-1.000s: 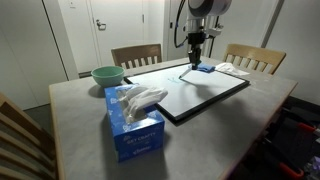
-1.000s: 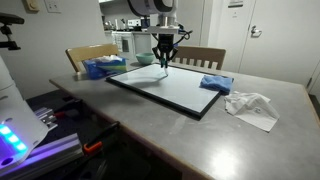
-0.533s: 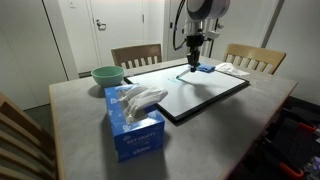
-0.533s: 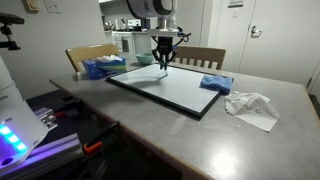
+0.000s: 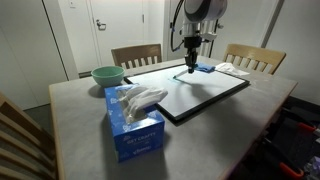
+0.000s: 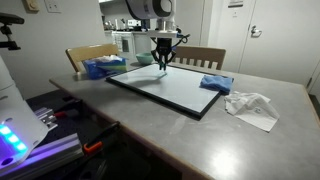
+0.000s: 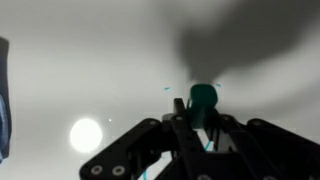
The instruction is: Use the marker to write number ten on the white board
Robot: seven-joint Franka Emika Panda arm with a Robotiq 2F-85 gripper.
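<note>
The white board [image 5: 205,95] lies flat on the table and shows in both exterior views [image 6: 165,90]. My gripper [image 5: 191,62] points straight down over the board's far part, also seen from the other side [image 6: 163,62]. In the wrist view the gripper [image 7: 200,118] is shut on the marker [image 7: 203,98], whose teal tip points at the white surface. A few small teal marks show on the board by the tip. I cannot tell whether the tip touches the board.
A green bowl [image 5: 107,75] and a blue tissue box [image 5: 133,125] stand beside the board. A blue cloth pad [image 6: 215,84] lies on the board's corner, with a crumpled white tissue [image 6: 252,106] next to it. Wooden chairs [image 5: 135,54] stand behind the table.
My gripper has shifted a little sideways over the board with the marker still in it. Nothing else has moved.
</note>
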